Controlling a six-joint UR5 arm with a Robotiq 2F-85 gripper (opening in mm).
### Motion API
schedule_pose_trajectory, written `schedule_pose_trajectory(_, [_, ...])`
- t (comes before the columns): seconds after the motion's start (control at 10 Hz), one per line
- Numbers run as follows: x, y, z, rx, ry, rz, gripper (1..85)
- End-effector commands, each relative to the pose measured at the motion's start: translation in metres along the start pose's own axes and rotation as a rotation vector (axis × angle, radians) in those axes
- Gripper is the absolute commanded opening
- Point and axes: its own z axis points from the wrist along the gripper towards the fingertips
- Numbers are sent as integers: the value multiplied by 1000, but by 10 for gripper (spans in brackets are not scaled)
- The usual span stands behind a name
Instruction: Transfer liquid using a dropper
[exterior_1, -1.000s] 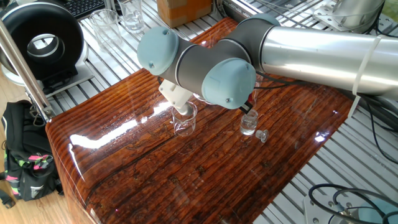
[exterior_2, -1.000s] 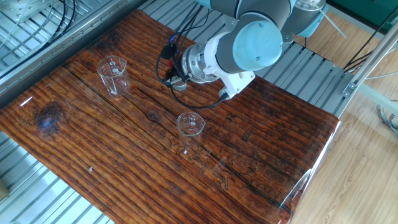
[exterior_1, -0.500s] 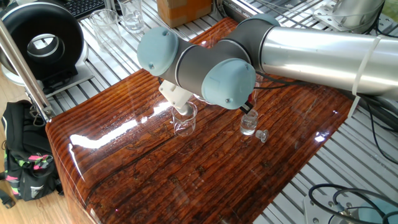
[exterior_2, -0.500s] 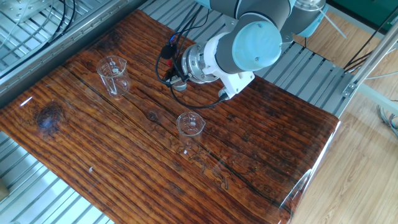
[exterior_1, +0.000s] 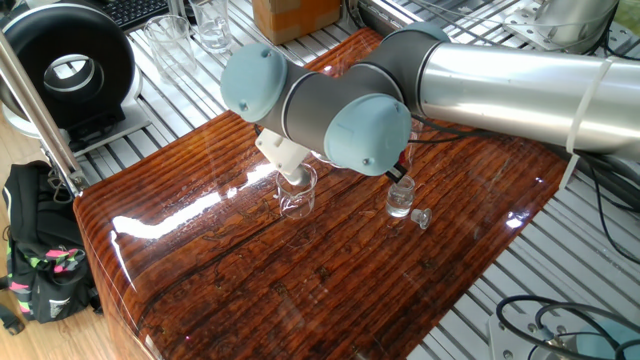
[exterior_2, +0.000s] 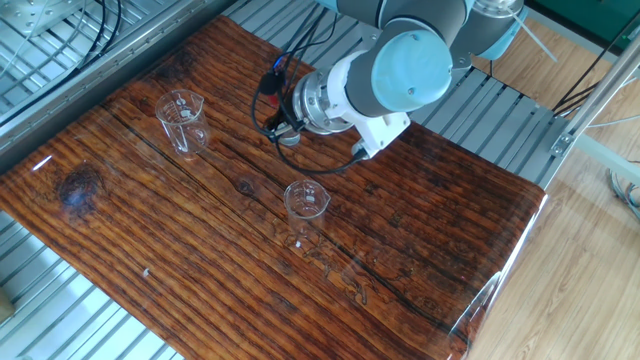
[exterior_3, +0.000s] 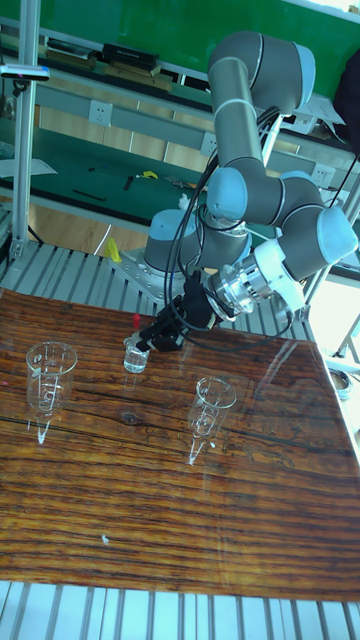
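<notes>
Glossy dark wood covers the desk (exterior_2: 420, 230), which sits on a slatted metal bench with cables and lab gear around it. That bare, level top seems chosen so the glassware stands steady and any spill shows.

Biggest in view is the arm (exterior_1: 500, 70), reaching in low from the far side. Its wrist is bent so the fingers (exterior_3: 160, 335) point down and sideways at the bottle (exterior_3: 136, 355). The approach is slanted, probably so that the wrist clears the glass nearby.

Two clear beakers stand well apart on the wood. One beaker (exterior_2: 182, 120) is near the desk's edge; the other beaker (exterior_2: 306, 208) stands closer to the middle, just beside the arm's wrist. They look like source and target, spaced so the arm can move between them without knocking either.

Smaller is the bottle, standing upright under the fingers. A small stopper (exterior_1: 421, 217) lies on the desk just beside it, so the mouth is open for access.

Smallest is the dropper (exterior_3: 136, 323): only its red bulb shows, poking up at the bottle, right at the fingertips. The fingers look drawn in around it, but I cannot tell whether they truly clamp it. Its tube and any liquid are too faint to make out.

My judgement: drawing liquid from the bottle is the step in hand.
</notes>
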Motion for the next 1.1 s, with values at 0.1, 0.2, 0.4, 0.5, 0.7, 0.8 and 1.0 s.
schedule_pose_trajectory(0.1, [-7,9,-2,-33,-32,-6,337])
schedule_pose_trajectory(0.2, [-5,10,-3,-36,-29,-8,337])
schedule_pose_trajectory(0.4, [-2,12,-5,-44,-21,-7,337])
schedule_pose_trajectory(0.5, [0,13,-6,-45,-18,-5,327])
schedule_pose_trajectory(0.7, [5,13,-7,-44,-4,9,267])
schedule_pose_trajectory(0.8, [4,13,-7,-43,-6,16,227])
schedule_pose_trajectory(1.0, [2,11,-5,-39,-12,20,227])
